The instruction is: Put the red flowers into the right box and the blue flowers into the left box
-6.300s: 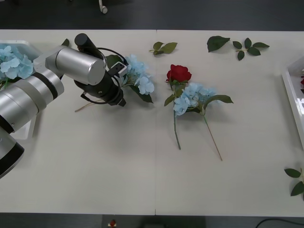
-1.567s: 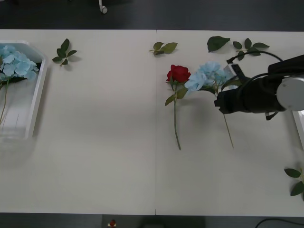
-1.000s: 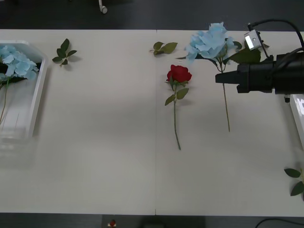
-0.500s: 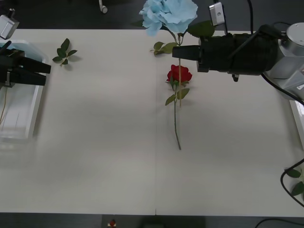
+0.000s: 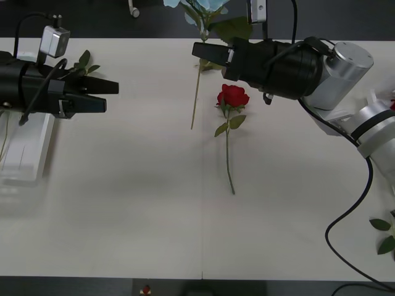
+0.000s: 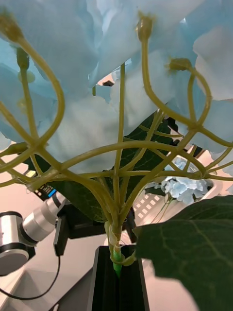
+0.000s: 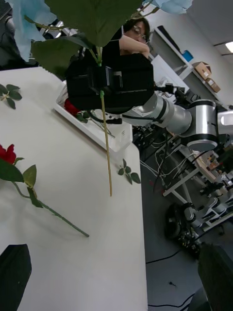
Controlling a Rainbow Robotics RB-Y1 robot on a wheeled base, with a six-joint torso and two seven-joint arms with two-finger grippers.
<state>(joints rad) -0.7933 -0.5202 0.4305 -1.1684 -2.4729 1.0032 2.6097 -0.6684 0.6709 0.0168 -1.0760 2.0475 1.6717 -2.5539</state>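
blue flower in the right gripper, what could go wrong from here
The right gripper pinches the blue flower just under its head, so the long stem dangles and may swing past the open left gripper. A missed handover could drop it onto the red rose below.

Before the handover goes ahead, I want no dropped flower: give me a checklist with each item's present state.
1. Right gripper shut on the blue flower stem: ok.
2. Stem hangs free above the table, touching nothing: ok.
3. Left gripper open, pointing toward the flower: ok.
4. Left gripper at the stem: not ok, a gap remains.
5. Red rose lies apart from the hanging stem: ok.
6. Left box has room for another bloom: cannot tell, the arm covers much of it.
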